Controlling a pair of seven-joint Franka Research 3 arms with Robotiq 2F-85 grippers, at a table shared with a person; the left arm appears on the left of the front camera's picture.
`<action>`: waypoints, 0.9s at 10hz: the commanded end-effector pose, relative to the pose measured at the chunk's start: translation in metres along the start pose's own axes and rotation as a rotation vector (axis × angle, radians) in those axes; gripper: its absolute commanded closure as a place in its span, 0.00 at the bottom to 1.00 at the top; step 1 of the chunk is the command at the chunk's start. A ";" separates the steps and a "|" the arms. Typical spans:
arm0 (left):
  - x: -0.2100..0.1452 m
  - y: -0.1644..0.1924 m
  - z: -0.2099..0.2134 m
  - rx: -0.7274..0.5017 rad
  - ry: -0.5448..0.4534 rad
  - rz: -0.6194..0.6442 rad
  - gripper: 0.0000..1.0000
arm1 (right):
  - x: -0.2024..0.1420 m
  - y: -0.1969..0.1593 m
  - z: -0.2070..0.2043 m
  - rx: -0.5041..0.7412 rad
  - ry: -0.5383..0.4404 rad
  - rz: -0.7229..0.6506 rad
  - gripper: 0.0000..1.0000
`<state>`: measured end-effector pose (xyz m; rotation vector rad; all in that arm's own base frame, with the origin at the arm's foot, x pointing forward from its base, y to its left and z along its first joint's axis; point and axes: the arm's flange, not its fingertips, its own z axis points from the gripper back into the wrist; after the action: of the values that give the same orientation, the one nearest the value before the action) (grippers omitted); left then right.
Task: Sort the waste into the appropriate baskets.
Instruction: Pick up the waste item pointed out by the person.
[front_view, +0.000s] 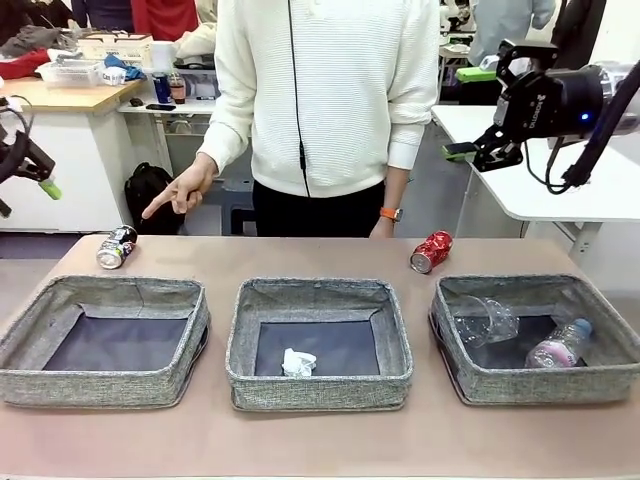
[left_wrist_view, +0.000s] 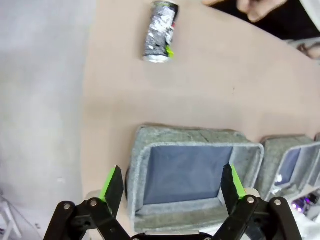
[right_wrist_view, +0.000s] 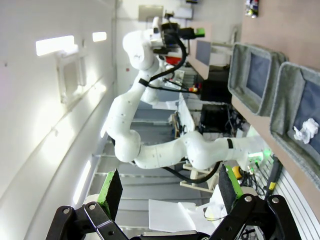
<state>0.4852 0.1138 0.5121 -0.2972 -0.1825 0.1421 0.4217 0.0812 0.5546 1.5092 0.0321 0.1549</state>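
Left wrist, dark can (left_wrist_view: 160, 31) far past L gripper (left_wrist_view: 171, 174)

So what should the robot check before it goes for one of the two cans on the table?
1. Left gripper open: ok.
2. Right gripper open: ok.
3. Dark can lying free on the table: ok.
4. Red can lying free on the table: ok.
5. Person's hand away from the dark can: not ok, it points at that can from nearby.
6. Left basket has room: ok, its dark bottom is bare.
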 end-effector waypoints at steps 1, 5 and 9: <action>0.002 0.006 0.004 0.027 -0.025 0.027 0.00 | -0.002 -0.001 -0.002 0.006 0.010 0.020 0.00; 0.132 0.003 -0.083 0.201 -0.041 -0.192 0.00 | -0.002 -0.001 -0.002 0.006 0.010 0.020 0.00; 0.152 -0.001 -0.134 0.322 -0.120 -0.214 0.00 | -0.002 -0.001 -0.002 0.006 0.010 0.020 0.00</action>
<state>0.6641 0.1067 0.4140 0.0085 -0.2858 -0.0420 0.4215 0.0812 0.5544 1.5095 0.0324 0.1553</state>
